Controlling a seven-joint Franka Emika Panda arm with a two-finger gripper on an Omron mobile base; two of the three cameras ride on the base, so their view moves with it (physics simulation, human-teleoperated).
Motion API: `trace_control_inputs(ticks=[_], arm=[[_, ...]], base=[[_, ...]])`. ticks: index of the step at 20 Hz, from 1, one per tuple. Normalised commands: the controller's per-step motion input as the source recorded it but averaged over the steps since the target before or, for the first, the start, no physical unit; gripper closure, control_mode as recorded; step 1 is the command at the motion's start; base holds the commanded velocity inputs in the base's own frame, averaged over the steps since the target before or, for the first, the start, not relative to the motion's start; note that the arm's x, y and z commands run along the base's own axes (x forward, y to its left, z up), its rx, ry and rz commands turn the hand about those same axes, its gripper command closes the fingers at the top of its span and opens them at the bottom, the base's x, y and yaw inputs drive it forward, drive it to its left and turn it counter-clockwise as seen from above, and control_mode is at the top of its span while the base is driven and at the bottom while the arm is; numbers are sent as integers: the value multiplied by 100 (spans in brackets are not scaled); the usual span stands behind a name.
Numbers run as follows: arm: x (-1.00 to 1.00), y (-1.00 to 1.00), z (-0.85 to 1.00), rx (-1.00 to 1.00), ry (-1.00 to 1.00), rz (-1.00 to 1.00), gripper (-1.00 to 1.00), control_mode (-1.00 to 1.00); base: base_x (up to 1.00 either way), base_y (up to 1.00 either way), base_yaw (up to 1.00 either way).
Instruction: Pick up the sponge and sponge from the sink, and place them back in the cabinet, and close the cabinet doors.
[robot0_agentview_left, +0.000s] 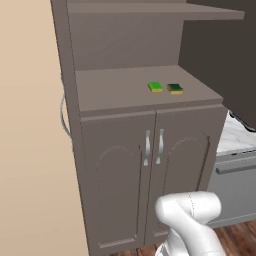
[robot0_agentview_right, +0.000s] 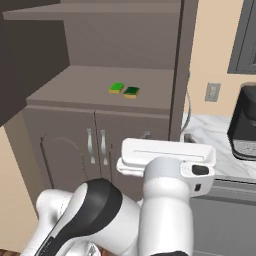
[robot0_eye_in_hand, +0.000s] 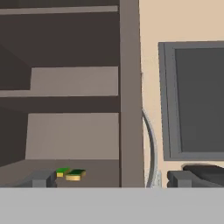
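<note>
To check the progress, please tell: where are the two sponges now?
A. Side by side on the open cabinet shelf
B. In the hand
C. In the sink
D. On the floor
A: both sponges lie side by side on the cabinet shelf, above the arched doors.

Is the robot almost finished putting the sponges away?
Nearly. Both sponges already lie side by side on the cabinet shelf. The gripper is open and holds nothing. What's left: the upper cabinet doors are open and need shutting.
</note>
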Motion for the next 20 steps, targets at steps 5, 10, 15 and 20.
trace_control_inputs(ticks=[5,10,15,20], arm=[[0,-20,0,0,0,2,-100,-100],[1,-19,-1,0,0,3,-100,-100],[11,-15,-5,0,0,3,-100,-100],[12,-17,-2,0,0,4,-100,-100]], base=[[0,0,0],[0,0,0],[0,0,0],[0,0,0]])
